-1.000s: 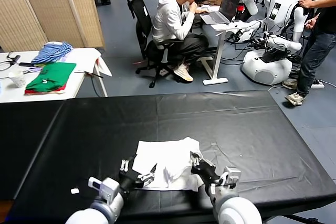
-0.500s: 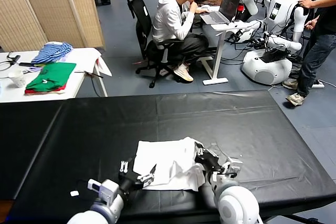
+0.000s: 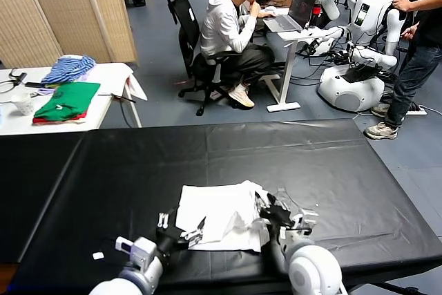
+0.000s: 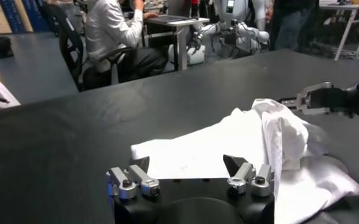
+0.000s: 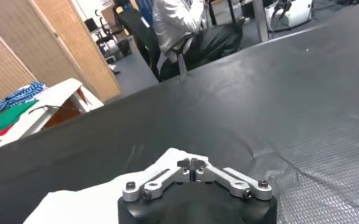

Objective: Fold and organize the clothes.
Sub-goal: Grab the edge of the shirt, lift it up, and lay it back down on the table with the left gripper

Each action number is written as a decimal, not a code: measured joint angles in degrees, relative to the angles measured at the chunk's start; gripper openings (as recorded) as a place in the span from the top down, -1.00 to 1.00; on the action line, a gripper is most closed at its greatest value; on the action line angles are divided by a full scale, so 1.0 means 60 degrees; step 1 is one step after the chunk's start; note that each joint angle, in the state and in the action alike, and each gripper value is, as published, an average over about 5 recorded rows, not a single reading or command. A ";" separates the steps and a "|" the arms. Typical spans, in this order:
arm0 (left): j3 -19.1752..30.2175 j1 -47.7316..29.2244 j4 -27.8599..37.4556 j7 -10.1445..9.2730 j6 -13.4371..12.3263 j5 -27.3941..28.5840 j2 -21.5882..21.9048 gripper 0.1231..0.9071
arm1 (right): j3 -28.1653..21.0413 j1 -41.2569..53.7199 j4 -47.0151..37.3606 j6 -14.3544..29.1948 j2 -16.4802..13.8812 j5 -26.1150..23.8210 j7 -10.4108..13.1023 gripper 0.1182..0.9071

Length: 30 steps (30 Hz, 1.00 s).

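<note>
Head view: the right gripper (image 3: 278,206), state indeterminate, touched the half-folded white T-shirt (image 3: 217,215); left gripper (image 3: 181,229) spread; refolding appeared next.

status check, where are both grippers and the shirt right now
Left gripper open at the white T-shirt's near edge. Right gripper at its bunched right side, holding nothing visible. Shirt partly folded on black table. Nothing in the way.

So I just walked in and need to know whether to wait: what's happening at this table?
The robot is folding a white T-shirt on the black table. Its right pincer, half open, sits at the shirt's bunched right edge; whether it pinches cloth isn't clear. Its left pincer is open at the shirt's near left edge, holding nothing.
</note>
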 joint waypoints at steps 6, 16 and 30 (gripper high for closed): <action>0.0035 0.0008 -0.0063 -0.0002 0.0000 0.0010 -0.0076 -1.00 | -0.0207 -0.1131 0.1113 0.0042 -0.0094 -0.0884 -0.0197 -1.00; 0.0041 0.0107 -0.0069 -0.0016 -0.0030 0.0067 -0.0133 -1.00 | -0.0450 -0.2040 0.1253 0.0223 -0.0124 -0.1285 -0.0204 -1.00; 0.0066 0.0156 0.0044 -0.0082 -0.0018 0.0060 -0.0237 -1.00 | -0.0693 -0.1878 0.0612 0.0300 -0.0132 -0.1328 -0.0198 -0.95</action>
